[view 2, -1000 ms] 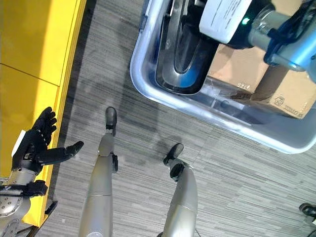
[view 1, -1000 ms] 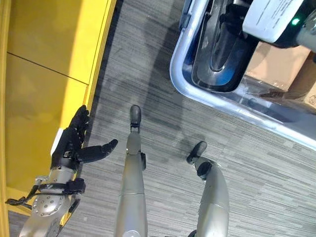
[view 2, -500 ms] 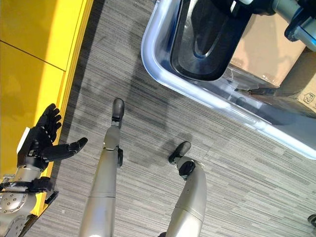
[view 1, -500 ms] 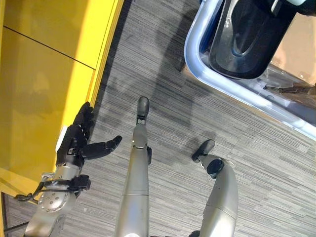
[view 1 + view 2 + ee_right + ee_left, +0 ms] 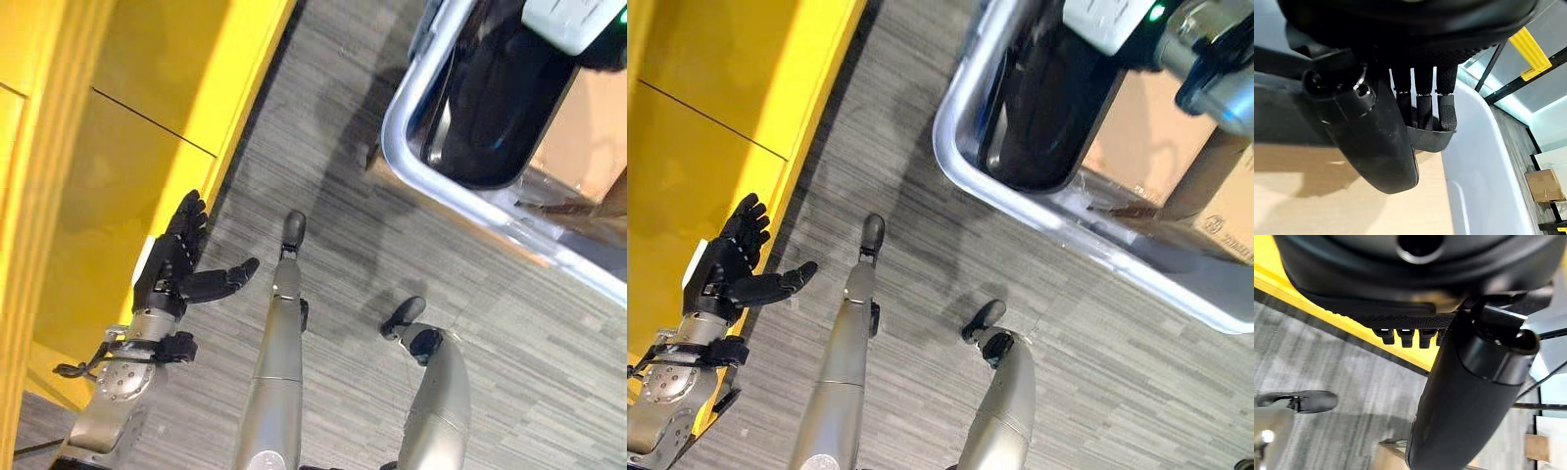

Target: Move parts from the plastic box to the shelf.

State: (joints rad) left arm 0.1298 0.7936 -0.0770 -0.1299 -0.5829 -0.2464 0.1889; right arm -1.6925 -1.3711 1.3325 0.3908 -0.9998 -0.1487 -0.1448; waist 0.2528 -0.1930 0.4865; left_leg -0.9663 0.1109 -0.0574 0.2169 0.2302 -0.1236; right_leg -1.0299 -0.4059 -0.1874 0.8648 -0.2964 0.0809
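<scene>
Right wrist view shows the right hand (image 5: 1400, 98) with its fingers curled over the rim of a dark part (image 5: 1425, 139) inside the plastic box (image 5: 1479, 161), gripping it. From the head views, that part (image 5: 500, 108) sits against the box's near-left wall (image 5: 965, 166), with cardboard boxes (image 5: 1141, 147) beside it. Across the carpet, the left hand (image 5: 176, 269) hangs open and empty, fingers straight, just beside the yellow shelf (image 5: 108, 176). Over the last second the whole scene has slid and turned, so the camera moved rather than the things; the part is not yet lifted out
</scene>
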